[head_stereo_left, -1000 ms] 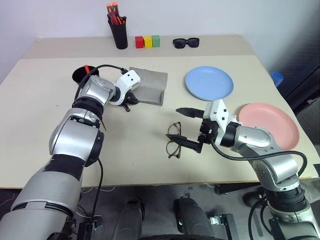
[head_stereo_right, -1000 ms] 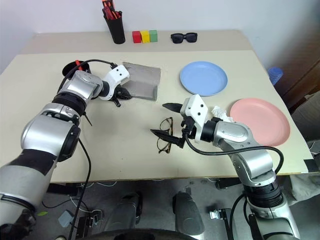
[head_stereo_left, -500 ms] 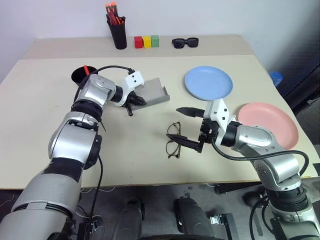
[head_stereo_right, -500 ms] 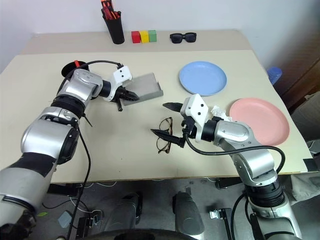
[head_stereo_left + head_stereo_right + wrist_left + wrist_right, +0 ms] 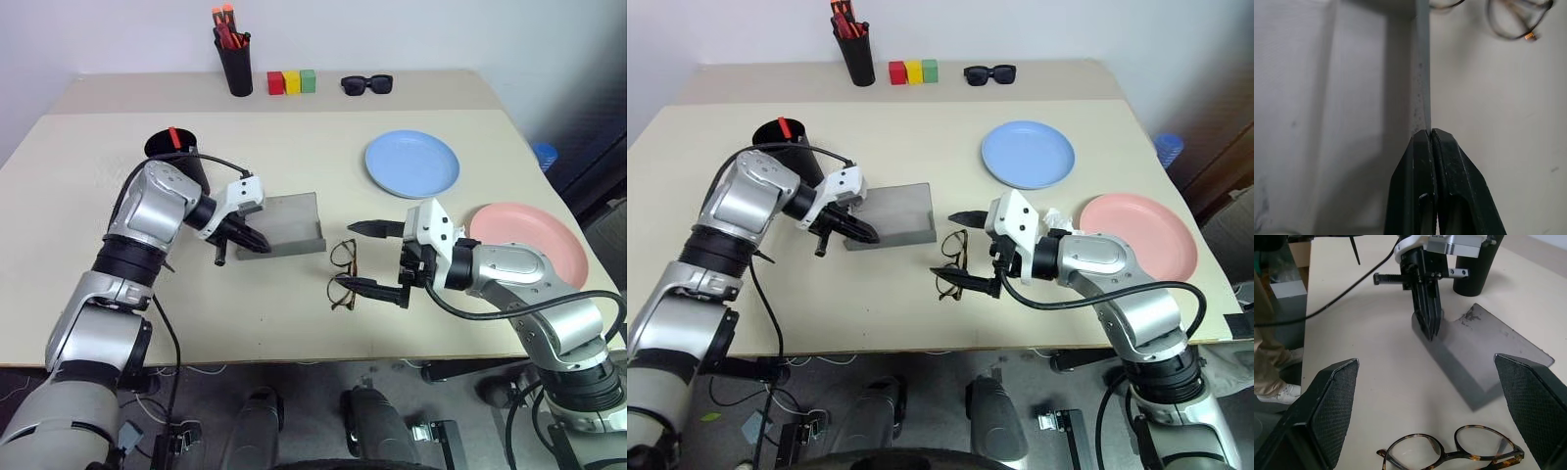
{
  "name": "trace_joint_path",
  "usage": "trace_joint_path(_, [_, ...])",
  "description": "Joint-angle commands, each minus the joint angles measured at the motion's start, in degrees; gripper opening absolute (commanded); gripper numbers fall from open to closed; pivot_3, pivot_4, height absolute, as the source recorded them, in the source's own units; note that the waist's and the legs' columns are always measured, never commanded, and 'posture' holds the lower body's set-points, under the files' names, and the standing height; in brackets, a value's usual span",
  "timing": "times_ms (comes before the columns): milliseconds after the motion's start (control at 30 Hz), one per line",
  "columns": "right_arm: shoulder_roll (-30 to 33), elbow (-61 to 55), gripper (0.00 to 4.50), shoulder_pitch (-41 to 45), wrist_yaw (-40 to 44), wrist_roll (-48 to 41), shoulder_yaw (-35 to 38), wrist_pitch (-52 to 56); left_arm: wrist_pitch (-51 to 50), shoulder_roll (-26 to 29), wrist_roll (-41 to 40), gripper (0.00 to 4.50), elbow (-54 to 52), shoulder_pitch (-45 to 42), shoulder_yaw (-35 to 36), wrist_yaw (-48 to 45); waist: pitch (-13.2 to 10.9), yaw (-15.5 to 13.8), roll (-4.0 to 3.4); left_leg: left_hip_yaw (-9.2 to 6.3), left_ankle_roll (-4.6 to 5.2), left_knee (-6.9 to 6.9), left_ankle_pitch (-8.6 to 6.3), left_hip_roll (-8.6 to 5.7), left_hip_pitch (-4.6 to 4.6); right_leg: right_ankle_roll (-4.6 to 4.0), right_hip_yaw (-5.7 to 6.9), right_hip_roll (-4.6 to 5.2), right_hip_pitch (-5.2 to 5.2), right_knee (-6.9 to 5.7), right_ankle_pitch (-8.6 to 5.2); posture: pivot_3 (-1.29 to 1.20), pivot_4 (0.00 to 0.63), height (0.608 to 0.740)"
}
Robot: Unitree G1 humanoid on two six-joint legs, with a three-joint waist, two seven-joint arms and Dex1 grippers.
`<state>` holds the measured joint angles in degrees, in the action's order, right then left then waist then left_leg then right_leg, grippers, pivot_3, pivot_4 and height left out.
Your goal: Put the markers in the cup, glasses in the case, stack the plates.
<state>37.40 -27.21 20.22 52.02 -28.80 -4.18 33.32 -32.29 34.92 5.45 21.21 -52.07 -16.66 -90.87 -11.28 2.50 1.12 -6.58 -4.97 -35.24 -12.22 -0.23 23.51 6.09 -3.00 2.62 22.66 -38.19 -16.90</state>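
The grey case (image 5: pixel 285 221) lies at mid-table, just left of the glasses (image 5: pixel 342 275). My left gripper (image 5: pixel 248 240) is shut on the case's thin near edge, and its fingertips (image 5: pixel 1424 138) pinch that rim. My right gripper (image 5: pixel 368 258) is open, with one finger on each side of the glasses, which lie flat on the table (image 5: pixel 1453 450). A marker (image 5: pixel 172 134) with a red end stands in the black cup (image 5: pixel 179 155) behind my left arm. The blue plate (image 5: pixel 412 164) and pink plate (image 5: pixel 530 241) lie apart on the right.
At the far edge stand a black pen holder (image 5: pixel 235 67) with orange-capped markers, three coloured blocks (image 5: pixel 290 81) and black sunglasses (image 5: pixel 365 84). A person's leg and shoe (image 5: pixel 1269 357) are beside the table.
My left gripper has pulled the case toward me, from beside the cup to just left of the glasses. The right gripper has stayed open over the glasses.
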Motion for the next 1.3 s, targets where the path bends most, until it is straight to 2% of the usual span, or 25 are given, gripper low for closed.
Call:
trace_joint_path(33, [0.1, -1.3, 4.5, 0.3, 0.2, -0.1, -0.1, -1.0, -2.2, 1.8, -1.0, 0.03, -5.1, 1.2, -0.8, 1.3, 0.0, 0.1, 0.0, -0.01, 0.0, 0.0, 0.0, 0.0, 0.0, 0.0, 0.0, -0.01, 0.0, -0.01, 0.0, 0.0, 0.15, 0.74])
trace_joint_path(467, [1.3, -0.9, 4.5, 0.0, -0.5, -0.7, 0.2, 3.3, -1.7, 8.1, -4.1, 0.03, -8.5, 3.0, -2.3, 0.4, 0.0, 0.0, 0.0, 0.01, 0.0, 0.0, 0.0, 0.02, -0.03, -0.01, -0.01, -0.02, 0.01, -0.03, 0.0, 0.0, 0.15, 0.74])
trace_joint_path(567, [1.0, -0.6, 4.5, 0.3, -1.7, -2.5, 0.9, 7.2, -1.6, 7.3, -4.6, 0.88, -7.9, 3.0, -1.5, 3.1, 0.0, 0.0, 0.0, 0.01, 0.0, 0.0, 0.0, 0.02, -0.03, -0.01, -0.01, -0.02, 0.0, -0.02, 0.0, 0.0, 0.15, 0.74])
trace_joint_path(667, [1.1, 0.3, 4.5, 1.3, -4.0, -4.7, 2.2, 13.1, -2.6, 5.7, -7.6, 2.34, -7.8, 2.6, 1.0, 5.2, 0.0, -0.1, 0.0, 0.01, 0.01, -0.01, 0.0, 0.01, -0.03, -0.01, -0.01, 0.01, -0.01, -0.01, 0.0, 0.0, 0.15, 0.74])
trace_joint_path(833, [1.8, 0.9, 4.5, 1.4, -7.6, -7.5, 4.2, 21.8, -3.2, 3.8, -14.6, 2.34, -10.0, 2.7, 7.0, 7.6, 0.0, 0.1, 0.0, 0.01, 0.01, -0.01, 0.0, 0.02, -0.02, -0.01, 0.0, 0.0, 0.01, -0.03, 0.0, 0.0, 0.15, 0.74])
trace_joint_path(900, [-1.2, 2.8, 4.5, 2.1, -12.5, -10.4, 7.1, 29.0, 1.4, 2.7, -17.9, 2.34, -13.8, 6.2, 11.5, 10.1, 0.0, 0.2, -0.02, 0.01, 0.01, -0.01, 0.0, 0.03, -0.02, -0.01, -0.01, -0.01, 0.02, -0.04, 0.0, 0.0, 0.15, 0.74])
trace_joint_path(1033, [-8.5, 5.7, 4.5, 3.7, -21.2, -13.9, 12.0, 41.1, 12.4, 4.9, -19.5, 2.34, -22.9, 19.3, 14.9, 10.7, 0.1, 0.5, -0.11, 0.09, 0.01, 0.04, 0.0, 0.09, -0.11, -0.05, -0.1, -0.01, 0.03, -0.07, 0.01, 0.0, 0.15, 0.74])
trace_joint_path(1100, [-12.4, 6.4, 4.5, 4.5, -24.6, -15.1, 14.5, 45.1, 16.3, 3.9, -21.8, 2.34, -25.8, 25.2, 17.5, 12.1, 0.1, 0.0, -0.12, 0.1, 0.01, 0.07, 0.0, 0.11, -0.11, -0.06, -0.12, -0.02, 0.04, -0.08, 0.01, 0.0, 0.15, 0.74])
trace_joint_path(1300, [-19.2, 7.5, 4.5, 6.5, -30.7, -15.4, 17.5, 51.6, 16.6, 4.2, -26.7, 2.34, -34.2, 39.1, 22.3, 16.6, 0.1, -0.4, -0.11, 0.1, 0.02, -0.02, -0.01, 0.07, -0.05, -0.09, -0.1, 0.04, 0.0, -0.02, 0.04, 0.0, 0.15, 0.74])
